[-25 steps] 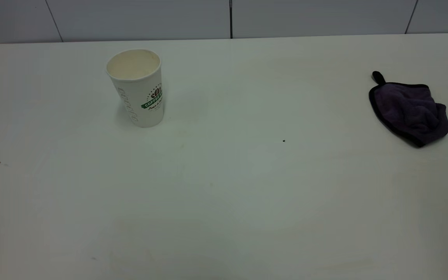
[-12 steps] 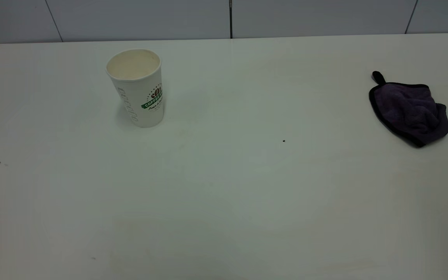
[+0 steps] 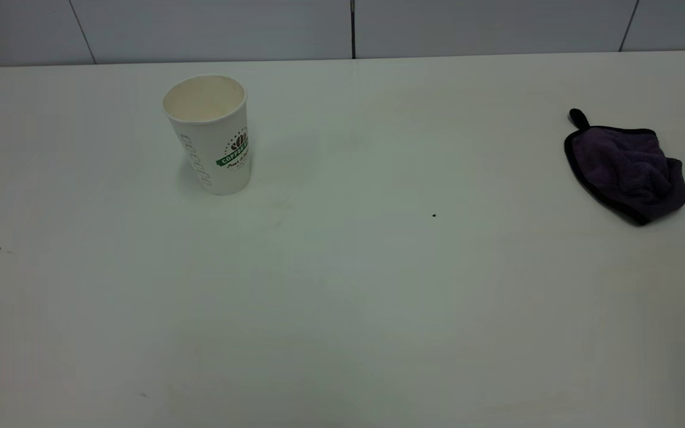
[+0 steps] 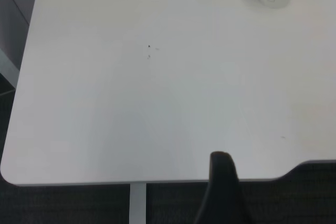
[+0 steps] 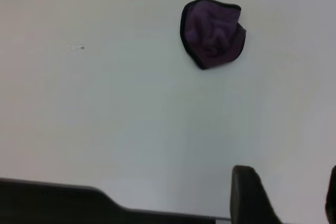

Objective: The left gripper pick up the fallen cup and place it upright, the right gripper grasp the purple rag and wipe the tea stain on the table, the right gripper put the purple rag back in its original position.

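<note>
I see the cup (image 3: 211,134) upright and empty on the desk (image 3: 342,285), purple rag (image 3: 627,167) well apart; right end effector (image 5: 283,195) open, left one's state I cannot tell

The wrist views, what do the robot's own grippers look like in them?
Little shows. The left gripper appears as one matte black, round-tipped finger. The right gripper shows two black fingers, one cut by the frame edge. No cables or markings are visible.
</note>
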Robot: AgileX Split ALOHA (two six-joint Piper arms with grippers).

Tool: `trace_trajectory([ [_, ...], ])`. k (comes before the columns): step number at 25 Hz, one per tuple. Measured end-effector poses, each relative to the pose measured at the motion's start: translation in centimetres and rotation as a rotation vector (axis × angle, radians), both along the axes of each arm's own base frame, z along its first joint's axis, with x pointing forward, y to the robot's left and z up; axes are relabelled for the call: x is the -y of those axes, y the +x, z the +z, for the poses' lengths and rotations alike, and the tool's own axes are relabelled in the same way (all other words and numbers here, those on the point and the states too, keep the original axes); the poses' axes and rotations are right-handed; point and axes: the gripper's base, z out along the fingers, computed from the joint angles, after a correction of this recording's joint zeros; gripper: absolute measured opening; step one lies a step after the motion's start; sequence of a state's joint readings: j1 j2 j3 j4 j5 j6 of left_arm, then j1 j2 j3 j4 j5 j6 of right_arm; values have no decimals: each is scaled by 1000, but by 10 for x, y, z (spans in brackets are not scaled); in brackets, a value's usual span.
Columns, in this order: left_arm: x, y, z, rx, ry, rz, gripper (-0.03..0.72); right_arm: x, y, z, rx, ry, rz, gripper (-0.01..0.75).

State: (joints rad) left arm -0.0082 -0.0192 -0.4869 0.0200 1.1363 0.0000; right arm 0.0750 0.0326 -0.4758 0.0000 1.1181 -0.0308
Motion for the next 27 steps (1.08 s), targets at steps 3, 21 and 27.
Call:
trace_trajectory([
  [3,0,0,0,0,0,0,585,0,-5,0,34,3,0,345],
  [21,0,0,0,0,0,0,585,0,-7,0,46,2,-69,237],
  [27,0,0,0,0,0,0,585,0,-7,0,45,2,-69,238],
])
